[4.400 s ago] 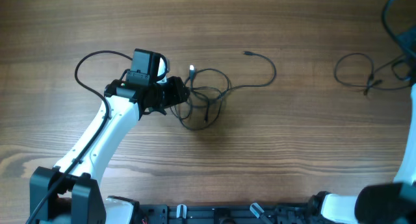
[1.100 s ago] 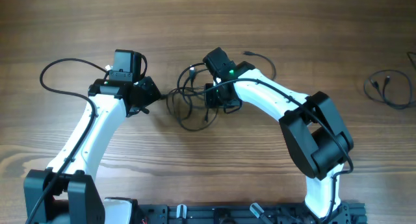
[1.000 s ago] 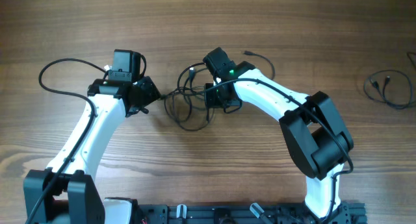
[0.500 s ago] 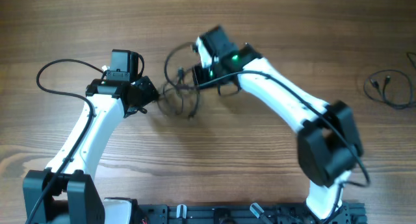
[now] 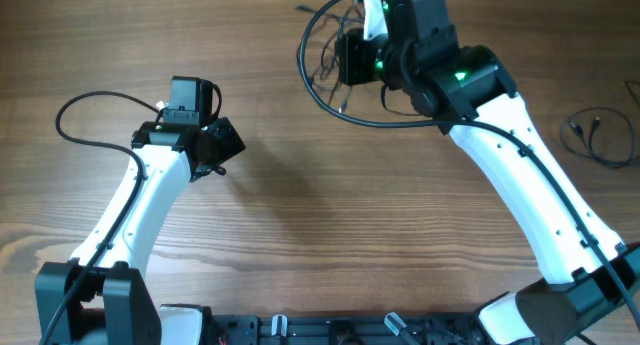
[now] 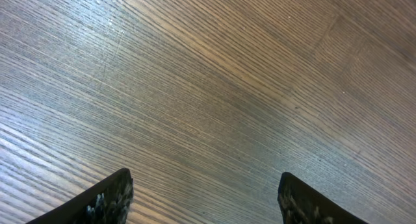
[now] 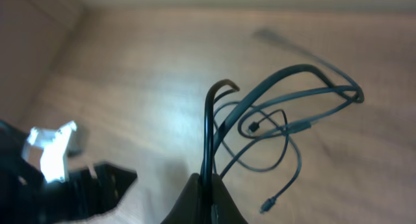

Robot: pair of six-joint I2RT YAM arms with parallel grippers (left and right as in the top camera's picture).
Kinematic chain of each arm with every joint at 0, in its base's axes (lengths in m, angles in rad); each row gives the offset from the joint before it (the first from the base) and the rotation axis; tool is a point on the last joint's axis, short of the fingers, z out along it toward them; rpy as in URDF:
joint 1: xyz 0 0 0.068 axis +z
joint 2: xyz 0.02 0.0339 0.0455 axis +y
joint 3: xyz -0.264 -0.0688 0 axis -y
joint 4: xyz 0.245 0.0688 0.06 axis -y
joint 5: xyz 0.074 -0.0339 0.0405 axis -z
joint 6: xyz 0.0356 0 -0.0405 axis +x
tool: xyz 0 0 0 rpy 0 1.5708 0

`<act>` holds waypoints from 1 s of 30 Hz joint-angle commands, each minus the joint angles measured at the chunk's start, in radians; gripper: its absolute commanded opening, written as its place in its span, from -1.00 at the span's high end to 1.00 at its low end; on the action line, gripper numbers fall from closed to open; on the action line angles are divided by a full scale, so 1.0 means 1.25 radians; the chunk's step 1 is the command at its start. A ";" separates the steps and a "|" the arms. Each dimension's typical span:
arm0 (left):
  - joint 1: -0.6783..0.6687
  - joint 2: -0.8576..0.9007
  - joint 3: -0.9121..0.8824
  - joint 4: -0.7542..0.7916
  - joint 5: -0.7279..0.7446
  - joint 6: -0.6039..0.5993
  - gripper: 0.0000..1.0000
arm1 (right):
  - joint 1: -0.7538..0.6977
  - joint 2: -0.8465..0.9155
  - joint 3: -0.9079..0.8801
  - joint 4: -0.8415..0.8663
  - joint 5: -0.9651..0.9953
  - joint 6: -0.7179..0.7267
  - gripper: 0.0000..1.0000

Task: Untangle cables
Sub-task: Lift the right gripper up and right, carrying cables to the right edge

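Observation:
The cables point(image 5: 304, 63), thin dark wires in loose tangled loops, hang in the air from my right gripper point(image 5: 345, 57) at the table's far middle. In the right wrist view my right gripper point(image 7: 211, 185) is shut on several strands, and the loops point(image 7: 305, 68) dangle beyond it with a small plug end point(image 7: 266, 205) hanging free. My left gripper point(image 5: 228, 145) sits low at the left middle, well apart from the cables. In the left wrist view it point(image 6: 205, 185) is open with only bare wood between its fingers.
A separate small cable loop point(image 5: 598, 137) lies on the table at the far right. The left arm's own thick black cable point(image 5: 75, 105) arcs out to the left. The left arm's white body point(image 7: 49, 149) shows at the lower left of the right wrist view.
My right gripper has lifted the cable tangle off the table and carried it up and toward the far edge, away from my left gripper. The left arm has moved a little to the left.

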 commanded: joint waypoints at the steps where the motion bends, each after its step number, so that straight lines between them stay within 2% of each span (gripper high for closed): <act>1: 0.004 0.007 0.009 -0.001 -0.010 0.000 -0.47 | 0.009 0.032 -0.006 -0.055 -0.019 0.017 0.91; 14: 0.004 0.007 0.009 -0.001 -0.010 0.000 -0.47 | 0.010 0.115 -0.018 -0.133 -0.048 0.034 0.90; 19: 0.004 0.007 0.009 0.000 -0.010 0.000 -0.47 | 0.010 0.122 -0.018 -0.122 -0.078 0.030 0.91; 23: 0.004 0.007 0.009 -0.001 -0.010 0.000 -0.47 | -0.005 0.109 -0.016 -0.024 -0.215 -0.010 0.91; 27: 0.004 0.007 0.009 -0.001 -0.006 0.000 -0.47 | -0.047 0.084 0.002 0.129 -0.374 0.012 0.91; 30: 0.004 0.007 0.009 -0.001 -0.001 0.000 -0.47 | -0.065 0.058 0.015 0.215 -0.402 0.034 0.91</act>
